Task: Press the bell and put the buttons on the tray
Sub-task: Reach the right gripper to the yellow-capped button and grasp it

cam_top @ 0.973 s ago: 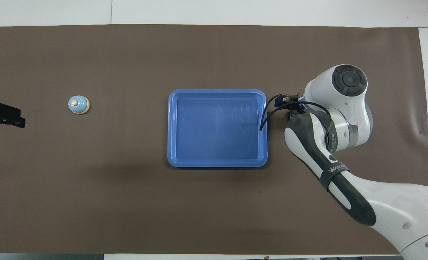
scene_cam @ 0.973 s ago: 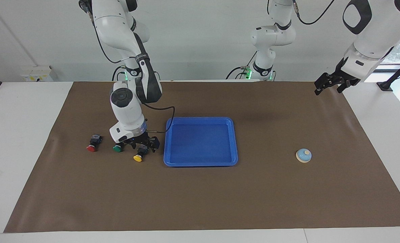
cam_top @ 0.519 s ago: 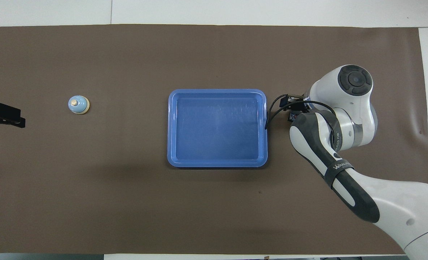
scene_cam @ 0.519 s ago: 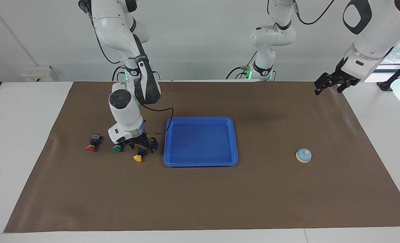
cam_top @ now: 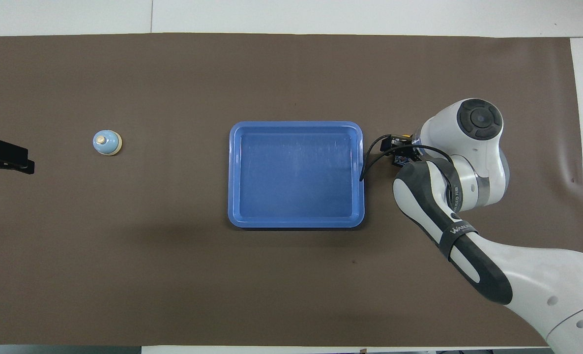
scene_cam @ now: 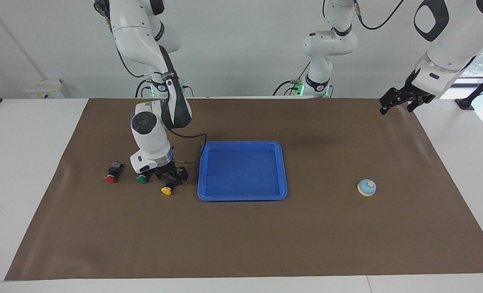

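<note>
Three buttons lie in a row toward the right arm's end of the table: red (scene_cam: 111, 177), green (scene_cam: 142, 178) and yellow (scene_cam: 167, 189). My right gripper (scene_cam: 171, 177) is down at the mat, open, its fingers on either side of the yellow button's black body. In the overhead view the right arm (cam_top: 461, 162) hides the buttons. The blue tray (scene_cam: 241, 197) lies empty beside the yellow button, also in the overhead view (cam_top: 296, 222). The light-blue bell (scene_cam: 366, 187) stands toward the left arm's end (cam_top: 107, 142). My left gripper (scene_cam: 396, 106) waits open, raised over the mat's left edge.
A brown mat (scene_cam: 241, 244) covers most of the white table. A black cable (scene_cam: 188, 136) loops from the right wrist over the tray's near corner. A third robot arm (scene_cam: 325, 49) stands at the table's robot end.
The right wrist has shifted slightly away from the tray and its fingers have drawn closer together around the yellow button. The buttons, tray, bell and left arm have not moved.
</note>
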You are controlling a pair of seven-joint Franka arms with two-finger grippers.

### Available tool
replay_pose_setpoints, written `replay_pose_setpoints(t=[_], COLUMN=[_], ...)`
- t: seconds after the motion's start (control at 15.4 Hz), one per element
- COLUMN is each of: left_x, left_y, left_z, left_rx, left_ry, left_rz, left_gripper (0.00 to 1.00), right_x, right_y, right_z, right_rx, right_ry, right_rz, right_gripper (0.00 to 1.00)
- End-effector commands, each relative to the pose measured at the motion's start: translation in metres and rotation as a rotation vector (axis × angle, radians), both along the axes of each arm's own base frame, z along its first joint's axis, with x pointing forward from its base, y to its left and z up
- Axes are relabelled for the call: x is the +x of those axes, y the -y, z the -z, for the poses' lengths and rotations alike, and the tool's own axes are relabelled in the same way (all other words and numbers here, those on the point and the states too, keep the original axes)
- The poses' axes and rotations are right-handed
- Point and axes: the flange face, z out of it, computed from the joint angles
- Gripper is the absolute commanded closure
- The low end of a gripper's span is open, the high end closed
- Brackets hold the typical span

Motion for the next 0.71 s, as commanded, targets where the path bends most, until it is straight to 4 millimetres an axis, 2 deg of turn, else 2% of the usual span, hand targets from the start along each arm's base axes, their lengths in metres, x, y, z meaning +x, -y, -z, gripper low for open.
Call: replay_pose_setpoints(t=[0.0,0.19,0.45,0.65], left_x=[-0.007,-0.007,-0.007,-0.007], left_y=[-0.002,-0.002,-0.002,-0.002], left_z=[-0.004,-0.004,-0.004,-0.004], left_rx=[0.014,0.014,0.014,0.014], left_ry=[0.001,0.001,0.001,0.001], left_rz=[0.003,0.003,0.001,0.001], left_gripper=[0.0,0.0,0.0,0.0], right_x=[-0.005,-0.005,-0.001,0.013], right_y=[0.002,-0.002,-0.007,-0.019], right_z=[-0.004,-0.004,-0.011,-0.044], right_rx=[0.003,0.003,0.005,0.003], right_ry=[0.015,0.015,0.024,0.012], right_rz=[0.014,0.011,0.008,-0.005], right_gripper=[0.39,0.98,1.0,1.0])
